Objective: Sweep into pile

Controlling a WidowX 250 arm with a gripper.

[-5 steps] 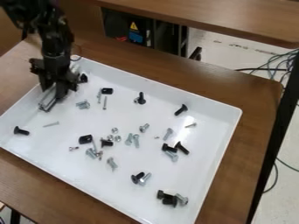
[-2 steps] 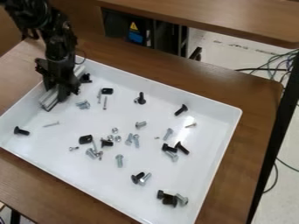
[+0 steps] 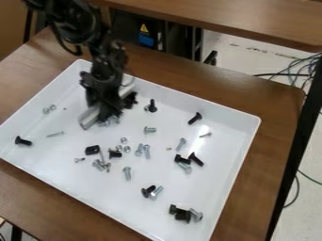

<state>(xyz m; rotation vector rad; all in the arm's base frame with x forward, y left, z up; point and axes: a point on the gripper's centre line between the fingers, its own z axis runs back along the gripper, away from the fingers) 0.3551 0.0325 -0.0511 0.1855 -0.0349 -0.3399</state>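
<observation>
At upper left, our claw (image 3: 105, 110) grips the metal bar (image 3: 90, 117), likely mid-sweep, and next we should push bolts (image 3: 147, 151) together.

I see a tray (image 3: 69, 174) on a table (image 3: 270, 164), with bolts (image 3: 22, 140) in it: one near the left corner, several near the front

Glossy white plastic tray (image 3: 94, 186)
</observation>
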